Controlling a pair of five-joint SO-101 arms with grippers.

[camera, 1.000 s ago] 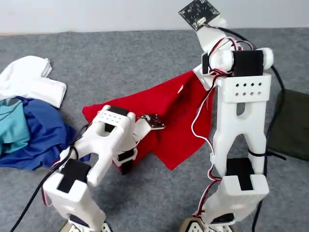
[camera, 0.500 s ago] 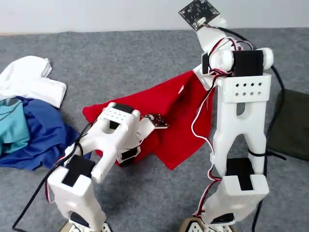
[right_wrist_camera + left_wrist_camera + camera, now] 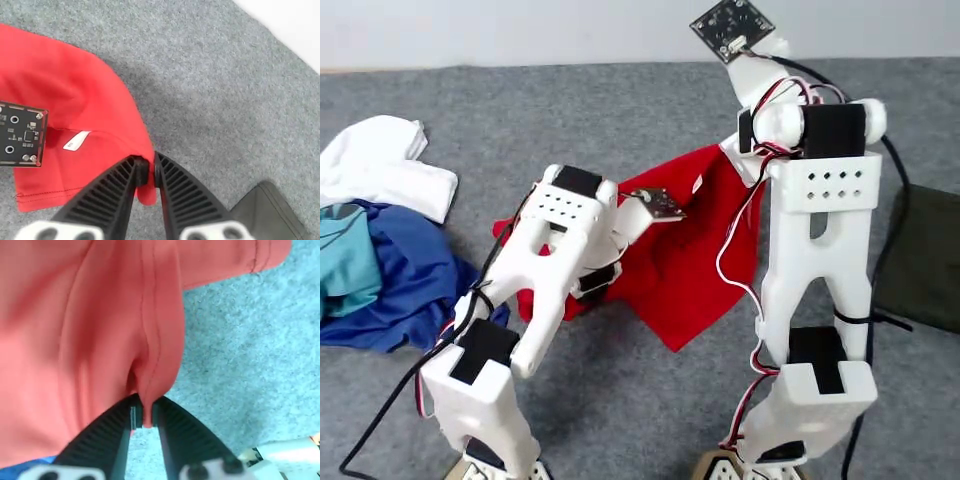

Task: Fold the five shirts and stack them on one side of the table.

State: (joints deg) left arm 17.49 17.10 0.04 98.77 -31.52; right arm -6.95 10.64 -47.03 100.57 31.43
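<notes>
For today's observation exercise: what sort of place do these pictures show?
Likely a robotics test bench: the left gripper and right gripper each pinch a red shirt over a grey felt-covered table, unfolded shirts piled aside.

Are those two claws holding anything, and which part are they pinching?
Both hold the red shirt: the left gripper pinches a fold along a seam, the right gripper pinches its edge.

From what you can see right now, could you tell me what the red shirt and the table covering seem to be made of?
The red shirt is likely a soft knit fabric such as cotton jersey, matte; it drapes in loose folds and shows stitched seams. The table covering is probably grey felt or short-pile carpet, matte, with a fuzzy, speckled texture.
</notes>
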